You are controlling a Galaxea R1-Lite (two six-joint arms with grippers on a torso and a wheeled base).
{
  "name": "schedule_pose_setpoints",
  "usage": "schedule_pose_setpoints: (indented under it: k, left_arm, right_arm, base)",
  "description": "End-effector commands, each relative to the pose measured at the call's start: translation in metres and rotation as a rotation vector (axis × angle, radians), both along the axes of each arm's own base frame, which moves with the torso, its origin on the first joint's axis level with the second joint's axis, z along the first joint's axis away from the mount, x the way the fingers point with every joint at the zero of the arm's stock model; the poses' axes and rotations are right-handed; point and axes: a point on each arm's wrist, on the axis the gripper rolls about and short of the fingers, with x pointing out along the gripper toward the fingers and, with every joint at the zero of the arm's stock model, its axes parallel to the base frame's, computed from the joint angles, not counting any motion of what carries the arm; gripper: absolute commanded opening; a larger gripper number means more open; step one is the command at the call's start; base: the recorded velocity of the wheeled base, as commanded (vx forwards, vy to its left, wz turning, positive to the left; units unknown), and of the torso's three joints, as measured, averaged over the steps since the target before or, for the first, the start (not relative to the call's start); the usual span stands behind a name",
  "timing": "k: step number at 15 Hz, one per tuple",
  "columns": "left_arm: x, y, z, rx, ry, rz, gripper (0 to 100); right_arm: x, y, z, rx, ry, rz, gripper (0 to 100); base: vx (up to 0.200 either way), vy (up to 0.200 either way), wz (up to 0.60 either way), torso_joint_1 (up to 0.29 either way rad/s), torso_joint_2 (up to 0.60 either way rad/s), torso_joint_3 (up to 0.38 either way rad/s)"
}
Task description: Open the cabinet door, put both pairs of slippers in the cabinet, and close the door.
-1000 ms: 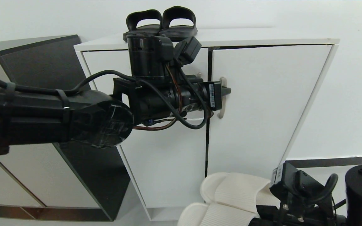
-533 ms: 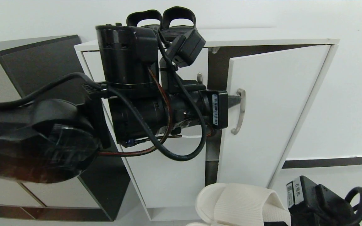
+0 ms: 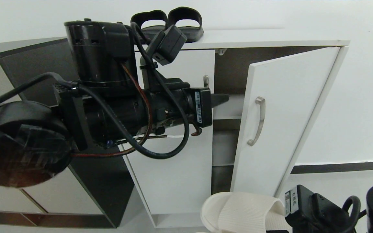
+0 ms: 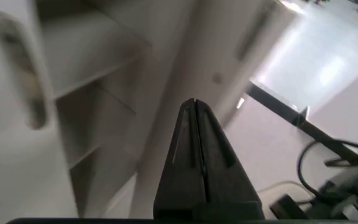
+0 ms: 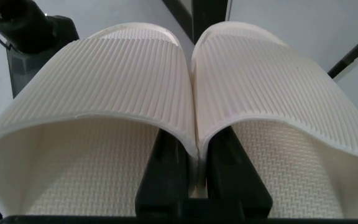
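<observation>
Cabinet door [image 3: 280, 123] ajar, handle [image 3: 257, 121] upright; left hand [image 3: 226, 98] closed, empty; right hand [image 5: 196, 179] clamping white slippers [image 5: 129, 81].

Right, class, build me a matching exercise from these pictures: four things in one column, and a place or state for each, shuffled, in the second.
Column one
1. black slippers
2. white slippers
3. right-hand cabinet door
4. left gripper

Column two
A. swung open
B. jaws shut, holding nothing
C. on top of the cabinet
D. clamped by the right gripper

Pairs: 1-C, 2-D, 3-A, 4-B
</observation>
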Motion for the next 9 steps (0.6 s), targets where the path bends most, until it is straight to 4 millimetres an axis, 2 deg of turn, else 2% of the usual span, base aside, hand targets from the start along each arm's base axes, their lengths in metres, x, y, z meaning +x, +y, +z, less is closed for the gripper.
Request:
schedule_pose_setpoints:
  k: [1,6,9]
  left_arm:
    - [0.017,-0.007,-0.004,-0.001,0.017,0.015,0]
    - [0.050,-0.035,-0.005,-0.021,-0.003,0.040,0]
    - [0.058,-0.043,-0.008,-0.041,-0.024,0.047,0]
  right_arm:
    - [0.002,0.003,-0.003,-0.016,0.009,-0.002,0]
    - [0.006,0.008,-0.008,-0.047,0.006,-0.043,0]
    - [0.007,0.009,-0.008,-0.046,0.006,-0.046,0]
  base:
    - [0.000,0.000,0.00,0.000,0.00,0.000]
    - [0.000,0.000,0.00,0.000,0.00,0.000]
    - [0.000,0.000,0.00,0.000,0.00,0.000]
